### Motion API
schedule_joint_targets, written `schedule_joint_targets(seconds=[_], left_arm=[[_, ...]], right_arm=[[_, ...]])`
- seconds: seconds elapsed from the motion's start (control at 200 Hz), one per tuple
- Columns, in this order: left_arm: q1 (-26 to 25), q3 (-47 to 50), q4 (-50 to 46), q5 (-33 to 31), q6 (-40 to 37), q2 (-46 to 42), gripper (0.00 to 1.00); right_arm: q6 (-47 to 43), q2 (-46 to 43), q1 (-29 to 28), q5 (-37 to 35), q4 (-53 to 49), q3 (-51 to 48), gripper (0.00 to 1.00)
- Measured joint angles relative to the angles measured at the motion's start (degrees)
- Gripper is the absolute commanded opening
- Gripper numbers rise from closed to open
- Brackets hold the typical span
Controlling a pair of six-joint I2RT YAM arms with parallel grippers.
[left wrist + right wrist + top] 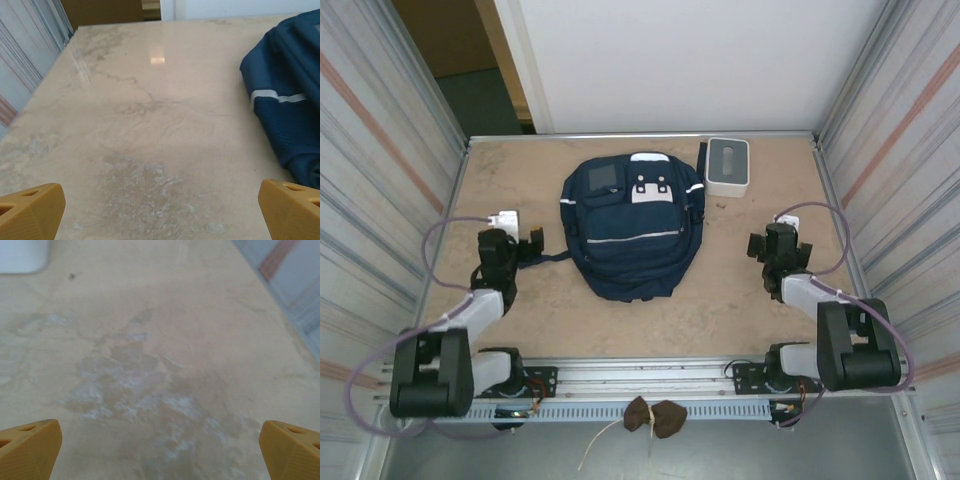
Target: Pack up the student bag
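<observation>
Two wide-open, empty sets of fingers flank the large navy-blue fabric student bag [632, 228], centred on the beige tabletop [740, 300]: left fingers [31, 207] at its nine o'clock, right fingers [290, 445] at three, presumably leaving access clear.

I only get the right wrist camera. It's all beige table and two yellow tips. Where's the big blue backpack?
Observer: The large navy-blue fabric backpack lies flat in the middle of the beige table, off to the left of your right tool.
Operator: What's the white blob in my top corner?
Observer: That's a small white-grey box at the table's far edge, just right of the backpack's top.
Operator: Is the other arm holding anything?
Observer: No. The left tool is open and empty, beside the backpack's left side.
</observation>
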State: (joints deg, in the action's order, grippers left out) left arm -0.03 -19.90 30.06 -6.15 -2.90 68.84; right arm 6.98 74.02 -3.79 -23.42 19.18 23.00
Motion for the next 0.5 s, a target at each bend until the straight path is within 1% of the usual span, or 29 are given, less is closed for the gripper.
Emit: schedule_joint_targets(seconds=[0.145, 0.215, 0.25, 0.321, 0.416, 0.501], left_arm=[[0.5, 0.2, 9.5, 3.2, 1.3, 11.2, 0.99], [0.5, 0.2, 13.6, 5.0, 1.5, 15.7, 0.99], [0.5, -0.1, 14.0, 5.8, 1.5, 17.2, 0.99], [0.7, -0.4, 13.7, 7.3, 1.4, 18.1, 0.99], [0.7, -1.2, 14.3, 8.3, 1.4, 18.1, 0.99], [0.4, -2.1, 14.5, 8.2, 1.2, 18.1, 0.99]], right_arm=[[-0.7, 1.5, 3.3, 6.2, 9.4, -0.5, 0.99], [-0.7, 2.2, 5.0, 9.4, 12.2, -0.5, 0.99], [-0.6, 2.6, 5.7, 11.0, 13.6, -0.5, 0.99], [-0.4, 4.7, 6.7, 14.3, 17.7, -0.7, 0.99], [-0.4, 11.3, 7.1, 17.7, 24.6, -0.8, 0.99], [-0.4, 14.3, 6.7, 19.2, 24.0, -0.7, 0.99]])
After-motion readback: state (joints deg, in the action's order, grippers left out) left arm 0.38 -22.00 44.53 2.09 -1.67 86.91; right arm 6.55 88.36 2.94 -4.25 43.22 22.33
